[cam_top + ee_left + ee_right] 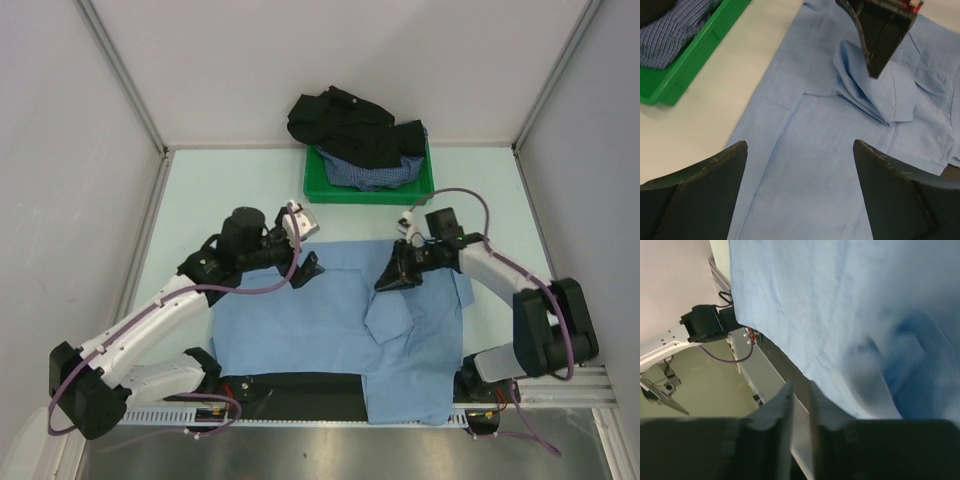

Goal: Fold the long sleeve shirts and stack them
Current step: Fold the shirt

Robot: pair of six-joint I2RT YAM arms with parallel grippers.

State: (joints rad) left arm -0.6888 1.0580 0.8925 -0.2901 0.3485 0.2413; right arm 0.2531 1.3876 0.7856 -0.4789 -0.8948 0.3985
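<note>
The blue shirt lies spread flat on the tabletop, just beyond the arm bases. Its near right part reaches the near edge, over a dark strip that runs along that edge. A smaller flap of the same cloth lies folded over the body right of the middle. The left gripper hovers near the shirt's far edge, left of the middle. Its jaws stand wide apart with nothing between them, and the wrist view shows blue cloth and pale tabletop below. The right gripper points down at the far end of the folded flap, right of the middle, where a ridge of cloth rises to meet its tip. Its jaws are drawn nearly together, with only a thin slit left. In the right wrist view that slit shows grey rather than blue, and the cloth hangs just beside it. I cannot tell whether any cloth is pinched. Farther back, against the rear wall, a green tray sits apart from the blue shirt. It holds the checked shirt, bunched up. The black shirt is heaped on top of that and spills over the tray's far rim.
</note>
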